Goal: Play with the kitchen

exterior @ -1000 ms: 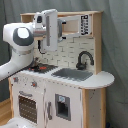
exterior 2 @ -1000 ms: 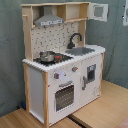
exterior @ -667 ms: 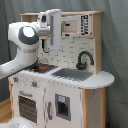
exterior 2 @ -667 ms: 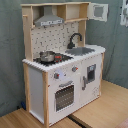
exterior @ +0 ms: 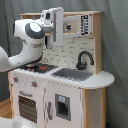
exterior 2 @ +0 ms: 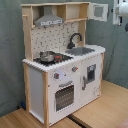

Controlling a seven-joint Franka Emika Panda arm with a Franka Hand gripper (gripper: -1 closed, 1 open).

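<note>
Here, a white and light-wood toy kitchen (exterior 2: 62, 65) stands on a wooden floor (exterior 2: 100, 107) before a grey curtain (exterior 2: 10, 55). Its black faucet (exterior 2: 75, 39) curves over the sink (exterior 2: 80, 50), and a small metal pot (exterior 2: 47, 56) sits on the red-ringed stovetop (exterior 2: 56, 59). In the first exterior view, the white robot arm (exterior: 31, 40) is raised in front of the upper shelf; whether its gripper (exterior: 56, 27) is apart or together cannot be told.

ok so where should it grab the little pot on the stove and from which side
Take the pot by its rim from straight above, jaws across the wall. It sits upright on the stovetop with its open mouth up, and the hood leaves room overhead. I can't make out a handle clearly, so the rim looks the safer bet.
</note>
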